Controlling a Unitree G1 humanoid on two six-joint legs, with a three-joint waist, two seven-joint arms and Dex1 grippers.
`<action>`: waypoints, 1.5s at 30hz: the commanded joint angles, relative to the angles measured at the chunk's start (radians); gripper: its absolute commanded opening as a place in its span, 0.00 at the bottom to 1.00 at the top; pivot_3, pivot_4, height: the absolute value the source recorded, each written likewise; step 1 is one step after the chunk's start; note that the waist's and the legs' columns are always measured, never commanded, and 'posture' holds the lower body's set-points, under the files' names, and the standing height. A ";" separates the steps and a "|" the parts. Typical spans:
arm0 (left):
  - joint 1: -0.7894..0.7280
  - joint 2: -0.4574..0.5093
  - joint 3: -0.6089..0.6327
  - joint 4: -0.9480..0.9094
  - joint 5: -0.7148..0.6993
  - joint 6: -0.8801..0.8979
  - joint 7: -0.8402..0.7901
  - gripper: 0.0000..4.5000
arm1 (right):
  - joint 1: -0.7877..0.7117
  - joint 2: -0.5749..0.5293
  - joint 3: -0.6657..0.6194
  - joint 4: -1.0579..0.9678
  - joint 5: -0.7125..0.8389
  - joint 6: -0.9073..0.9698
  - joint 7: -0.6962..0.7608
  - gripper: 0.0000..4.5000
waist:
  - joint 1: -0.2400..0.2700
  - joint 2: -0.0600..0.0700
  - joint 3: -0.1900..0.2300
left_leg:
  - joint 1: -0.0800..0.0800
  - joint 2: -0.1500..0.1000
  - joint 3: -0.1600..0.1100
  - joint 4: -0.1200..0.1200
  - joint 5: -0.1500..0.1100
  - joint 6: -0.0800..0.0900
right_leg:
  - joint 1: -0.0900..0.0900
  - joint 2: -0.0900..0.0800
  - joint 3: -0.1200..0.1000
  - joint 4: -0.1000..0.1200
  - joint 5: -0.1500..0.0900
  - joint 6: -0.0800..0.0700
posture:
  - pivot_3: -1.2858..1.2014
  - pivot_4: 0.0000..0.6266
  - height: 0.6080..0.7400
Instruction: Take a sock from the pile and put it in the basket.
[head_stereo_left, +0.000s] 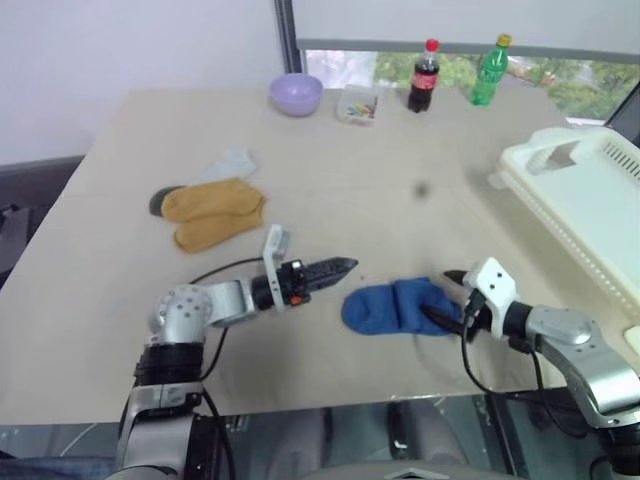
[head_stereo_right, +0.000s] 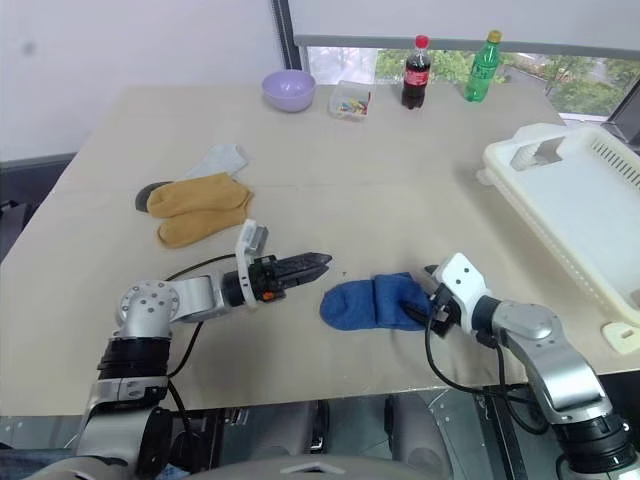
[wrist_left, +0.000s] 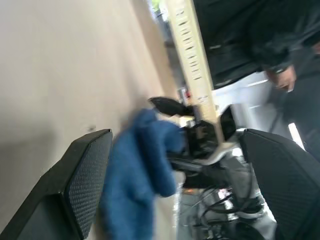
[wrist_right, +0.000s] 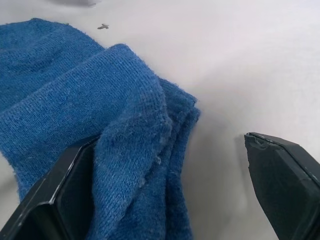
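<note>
We see a blue sock (head_stereo_left: 395, 307) lying on the table (head_stereo_left: 400, 180), well apart from the pile (head_stereo_left: 208, 210) of yellow and grey socks. Our right gripper (head_stereo_left: 447, 297) stands spread at the sock's edge, one finger under its fold. Our left gripper (head_stereo_left: 338, 268), spread too, hovers beside the sock. The basket (head_stereo_left: 590, 205) sits beyond our right arm.

A lilac bowl (head_stereo_left: 296, 94), cola bottle (head_stereo_left: 424, 76) and green bottle (head_stereo_left: 490, 70) stand at the table's (head_stereo_left: 400, 170) far edge.
</note>
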 joint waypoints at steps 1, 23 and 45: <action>0.004 0.002 -0.132 -0.101 0.090 0.001 -0.022 1.00 | 0.011 -0.004 0.035 0.039 -0.038 0.012 -0.002 1.00 | 0.000 -0.001 -0.002 | 0.000 0.000 0.000 0.000 0.000 0.000 | 0.000 0.000 0.000 0.000 0.000 0.000 | 0.52 0.24 1.00; -0.024 -0.006 -0.137 -0.148 -0.012 0.337 -0.157 1.00 | 0.039 0.024 0.045 0.018 -0.060 0.000 -0.049 1.00 | -0.019 0.000 -0.004 | 0.002 0.002 0.000 0.000 0.000 0.000 | 0.000 0.002 0.000 0.002 0.000 0.000 | 0.52 0.24 1.00; 0.031 0.018 -0.237 -0.120 0.112 0.234 -0.247 1.00 | 0.037 0.015 0.040 0.024 -0.067 -0.005 -0.043 1.00 | -0.018 0.000 -0.004 | 0.002 0.002 0.000 0.000 0.000 0.000 | 0.000 0.002 0.001 0.002 0.000 0.000 | 0.52 0.24 1.00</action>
